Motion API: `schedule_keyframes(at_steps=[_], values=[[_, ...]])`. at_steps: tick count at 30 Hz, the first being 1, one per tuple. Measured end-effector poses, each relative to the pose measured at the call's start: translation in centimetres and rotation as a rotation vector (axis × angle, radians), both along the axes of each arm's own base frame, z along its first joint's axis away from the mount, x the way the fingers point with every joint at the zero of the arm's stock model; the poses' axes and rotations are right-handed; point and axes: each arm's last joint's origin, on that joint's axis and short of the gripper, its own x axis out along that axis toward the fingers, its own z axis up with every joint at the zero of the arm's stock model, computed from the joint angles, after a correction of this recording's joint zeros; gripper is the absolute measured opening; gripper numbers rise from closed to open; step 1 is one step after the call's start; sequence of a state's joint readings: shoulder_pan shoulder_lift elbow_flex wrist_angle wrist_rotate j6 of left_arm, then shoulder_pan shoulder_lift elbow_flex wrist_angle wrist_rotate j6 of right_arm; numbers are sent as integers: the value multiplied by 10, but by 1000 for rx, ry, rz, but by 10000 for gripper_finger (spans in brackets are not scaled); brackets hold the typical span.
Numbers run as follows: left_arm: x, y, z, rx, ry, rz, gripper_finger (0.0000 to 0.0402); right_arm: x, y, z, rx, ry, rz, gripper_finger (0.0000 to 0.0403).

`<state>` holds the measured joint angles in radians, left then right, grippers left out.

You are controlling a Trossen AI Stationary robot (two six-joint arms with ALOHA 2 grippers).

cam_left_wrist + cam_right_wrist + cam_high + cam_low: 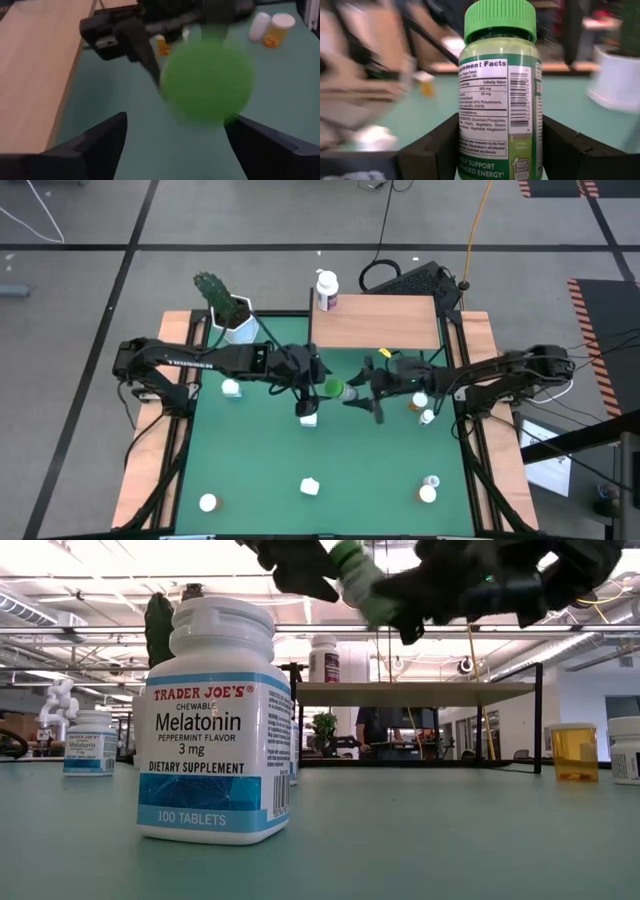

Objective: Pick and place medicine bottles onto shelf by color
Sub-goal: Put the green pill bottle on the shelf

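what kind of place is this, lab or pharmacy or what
Most likely a robotics lab or workshop: a green mat with staged medicine bottles, tape lines on the concrete floor, and open ceiling strip lights beyond.

Grey tiled floor [90, 220], black seams; bright ceiling strip lights [90, 552].

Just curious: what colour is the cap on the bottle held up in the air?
Bright green cap, clearest in the right wrist view.

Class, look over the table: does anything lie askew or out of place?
No. A white bottle by the orange bottle stands upright on the green mat, as the other bottles do. Nothing looks spilled.
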<state>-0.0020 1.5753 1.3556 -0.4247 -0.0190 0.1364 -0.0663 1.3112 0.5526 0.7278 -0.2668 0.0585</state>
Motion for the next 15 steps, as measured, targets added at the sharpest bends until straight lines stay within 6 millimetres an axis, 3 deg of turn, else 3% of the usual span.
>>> schedule_keyframes(at_steps=[7,15], values=[[6,-15,7,81,-123,-93,333,-23,-6,-11,62,-145,81,210],[15,-21,13,164,-296,-205,302,-30,-2,-14,67,-175,191,210]])
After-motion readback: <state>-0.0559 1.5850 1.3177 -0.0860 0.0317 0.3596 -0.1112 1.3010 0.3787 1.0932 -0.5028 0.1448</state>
